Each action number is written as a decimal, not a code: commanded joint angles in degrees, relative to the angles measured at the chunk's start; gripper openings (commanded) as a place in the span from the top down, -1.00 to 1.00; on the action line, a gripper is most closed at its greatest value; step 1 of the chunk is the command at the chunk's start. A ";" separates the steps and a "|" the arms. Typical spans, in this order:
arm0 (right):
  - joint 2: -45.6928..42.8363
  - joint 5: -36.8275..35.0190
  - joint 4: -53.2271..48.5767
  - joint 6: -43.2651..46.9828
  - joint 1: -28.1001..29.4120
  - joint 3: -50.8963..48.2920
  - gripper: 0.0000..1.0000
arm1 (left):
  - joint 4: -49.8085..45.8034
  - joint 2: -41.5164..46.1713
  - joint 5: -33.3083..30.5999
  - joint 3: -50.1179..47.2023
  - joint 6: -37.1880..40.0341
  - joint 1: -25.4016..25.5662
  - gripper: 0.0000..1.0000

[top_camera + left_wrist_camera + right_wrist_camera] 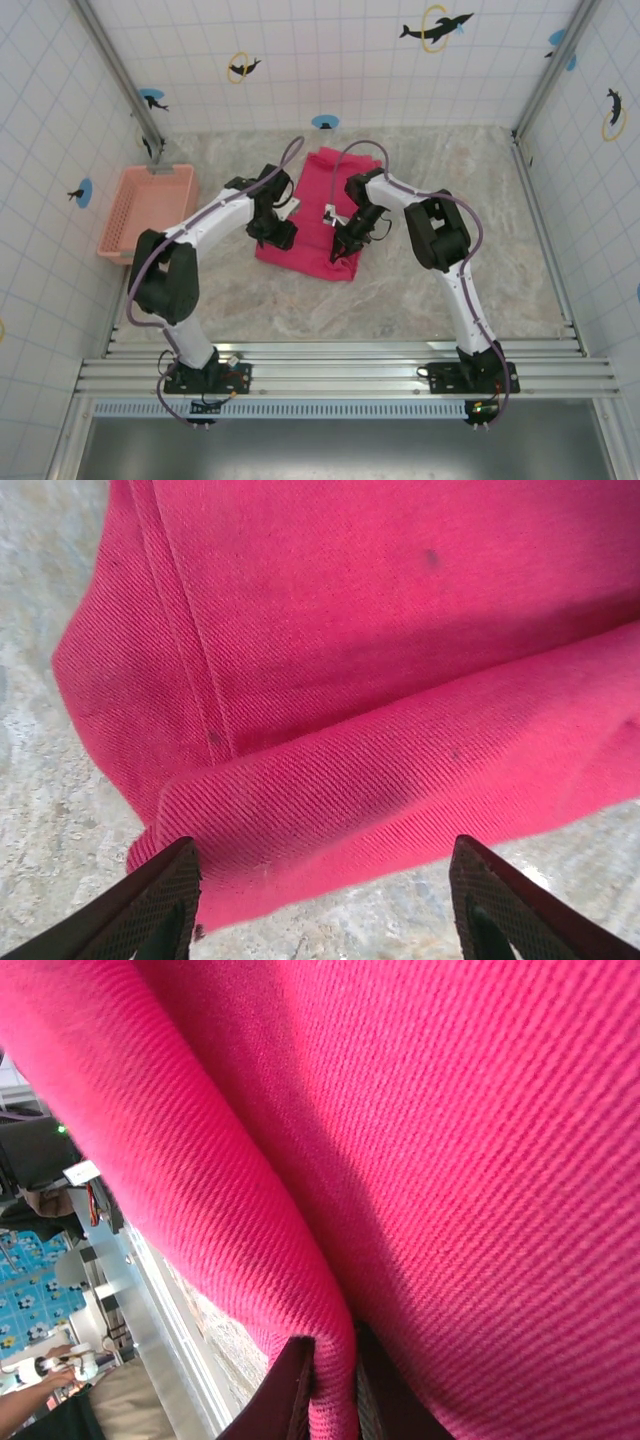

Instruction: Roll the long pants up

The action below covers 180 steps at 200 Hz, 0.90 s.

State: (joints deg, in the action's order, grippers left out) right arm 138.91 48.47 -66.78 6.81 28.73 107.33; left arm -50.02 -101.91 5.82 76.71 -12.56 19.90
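As seen from above, shows long pants (315, 185) folded on table (400, 290); right tool (335, 1345) clamped on a fabric fold, left tool (325, 845) spread wide astride the edge.

The long pants (400, 630) are matt twill cloth, the counter (45, 870) looks like mottled stone, the basket (118, 220) latticed plastic

long pants (318, 180) on table (420, 290), basket (148, 210) well left, perhaps against wall (50, 150)

Left gripper (325, 845) fingers (165, 905) clipped at frame bottom. Pants (380, 630) run off top and right edges. Top view: white tag (328, 213) too small to read.
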 commanded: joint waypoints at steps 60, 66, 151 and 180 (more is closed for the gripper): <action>-6.61 -11.84 0.94 0.85 -1.42 6.99 0.40 | 0.34 -9.53 -3.02 0.66 -1.02 0.10 -0.21; -8.66 -15.80 -0.29 2.91 -0.99 7.77 0.34 | 0.36 -9.90 -2.96 0.99 -0.90 0.12 -0.21; -31.14 -41.98 13.89 14.76 16.50 -19.61 -0.17 | -3.10 -14.45 -2.19 8.47 0.62 0.18 -0.23; -32.50 -52.00 24.36 16.92 23.35 -27.26 -0.19 | -3.79 -14.82 -2.31 8.82 1.56 0.15 -0.23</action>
State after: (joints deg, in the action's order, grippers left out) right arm 106.34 8.08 -51.37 20.47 49.15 84.86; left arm -52.95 -115.18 3.95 84.23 -13.23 19.90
